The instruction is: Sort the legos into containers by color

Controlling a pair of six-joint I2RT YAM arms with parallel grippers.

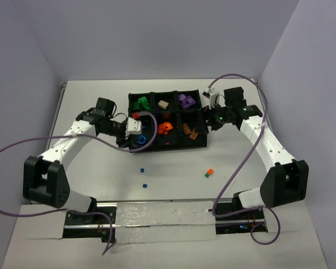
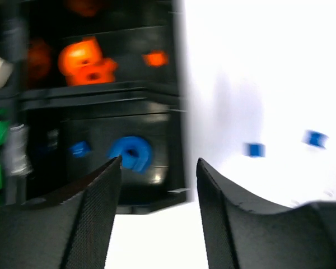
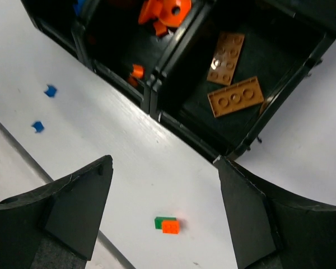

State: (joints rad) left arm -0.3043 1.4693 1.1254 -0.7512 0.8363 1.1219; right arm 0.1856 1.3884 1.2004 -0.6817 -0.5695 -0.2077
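The black tray (image 1: 204, 134) has six compartments: green (image 1: 140, 102), tan (image 1: 163, 104) and purple (image 1: 185, 101) legos in the far row, blue (image 1: 139, 140), orange (image 1: 165, 128) and brown (image 1: 190, 131) in the near row. My left gripper (image 1: 135, 128) hovers over the near-left compartment, open and holding nothing. Its wrist view shows a blue ring piece (image 2: 131, 152) on that compartment's floor ahead of the fingertips. My right gripper (image 1: 214, 117) hangs open by the tray's right edge. Below it on the table an orange brick joined to a green one (image 3: 168, 225) lies between the spread fingers.
Two loose blue bricks (image 1: 141, 168) (image 1: 145, 185) lie on the white table in front of the tray; the orange and green pair (image 1: 208, 172) lies to their right. Brown plates (image 3: 235, 96) rest in the near-right compartment. Purple cables trail from both arms.
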